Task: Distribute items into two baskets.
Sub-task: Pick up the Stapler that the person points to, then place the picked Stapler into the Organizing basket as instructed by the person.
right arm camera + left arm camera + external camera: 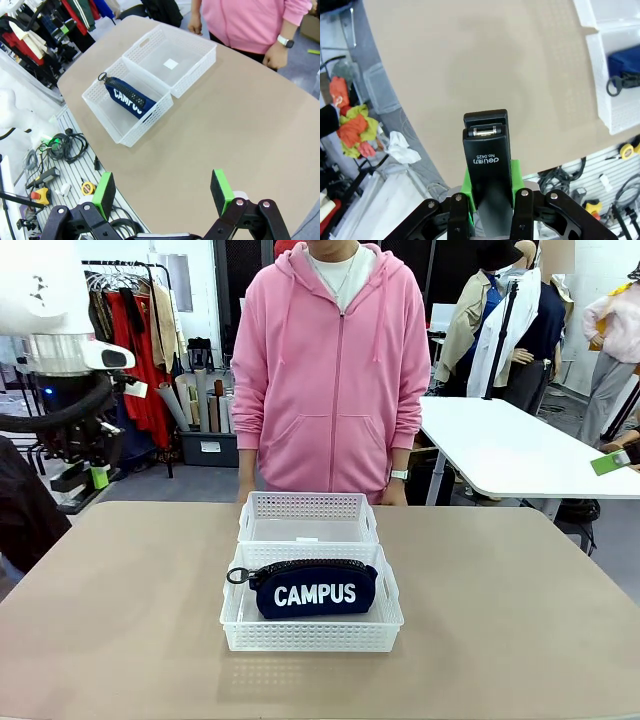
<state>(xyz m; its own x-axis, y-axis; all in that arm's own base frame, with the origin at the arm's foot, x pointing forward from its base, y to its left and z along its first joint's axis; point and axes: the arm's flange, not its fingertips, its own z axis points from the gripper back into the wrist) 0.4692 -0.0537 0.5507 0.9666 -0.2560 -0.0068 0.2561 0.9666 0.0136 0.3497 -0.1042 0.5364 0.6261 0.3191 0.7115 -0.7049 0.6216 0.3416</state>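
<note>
Tabletop [120, 620]: two baskets [312, 637], one pouch [315, 590]

Two white baskets [312, 637] on tan table [120, 620]

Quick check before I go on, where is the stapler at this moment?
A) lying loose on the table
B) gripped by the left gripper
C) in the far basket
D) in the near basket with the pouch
B: the left wrist view shows the black stapler clamped between the green pads of the left gripper, above bare table, while the navy pouch lies alone in the near basket.
</note>
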